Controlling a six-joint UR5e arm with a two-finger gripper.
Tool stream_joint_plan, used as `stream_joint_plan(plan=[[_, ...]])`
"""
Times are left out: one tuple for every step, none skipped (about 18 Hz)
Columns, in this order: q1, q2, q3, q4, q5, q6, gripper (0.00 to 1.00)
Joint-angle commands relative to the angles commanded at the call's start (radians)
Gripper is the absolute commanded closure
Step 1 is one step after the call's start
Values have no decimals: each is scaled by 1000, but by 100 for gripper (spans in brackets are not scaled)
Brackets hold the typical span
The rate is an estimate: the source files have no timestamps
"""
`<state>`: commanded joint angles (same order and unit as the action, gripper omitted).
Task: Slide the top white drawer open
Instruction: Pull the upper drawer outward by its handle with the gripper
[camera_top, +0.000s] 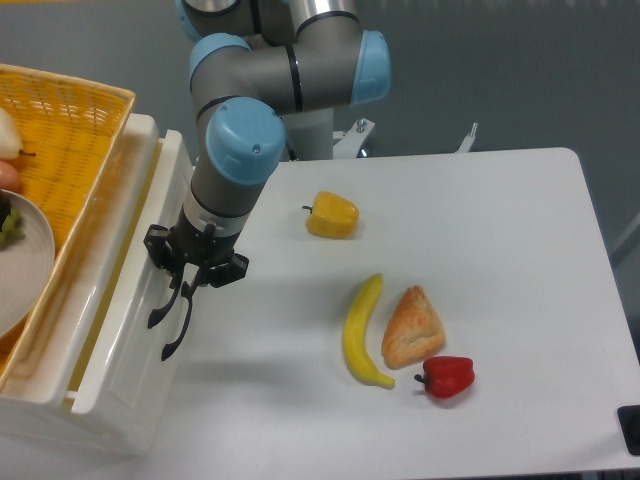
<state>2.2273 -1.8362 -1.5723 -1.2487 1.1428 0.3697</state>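
Observation:
The white cabinet stands at the table's left edge, its front facing right. The top white drawer (118, 318) is slid out a little, and a narrow gap shows along its upper rim. My gripper (189, 279) reaches down from the arm and is shut on the upper end of the drawer's curved black handle (160, 312). Just right of it is the lower drawer's black handle (181, 328). The tray inside the drawer is barely visible.
A yellow wicker basket (75, 125) with a white plate (28, 262) of food sits on top of the cabinet. On the table lie a yellow pepper (332, 215), a banana (361, 332), a pastry (411, 327) and a red pepper (446, 376).

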Motion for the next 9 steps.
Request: stream_joint_plan(plan=[[0, 0, 0, 0, -2, 0, 74], [2, 0, 3, 0, -3, 0, 75], [2, 0, 3, 0, -3, 0, 75], [2, 0, 3, 0, -3, 0, 76], [2, 0, 3, 0, -3, 0, 77], [2, 0, 3, 0, -3, 0, 78], [2, 0, 3, 0, -3, 0, 79], [2, 0, 3, 0, -3, 0, 79], [3, 0, 3, 0, -3, 0, 79]])
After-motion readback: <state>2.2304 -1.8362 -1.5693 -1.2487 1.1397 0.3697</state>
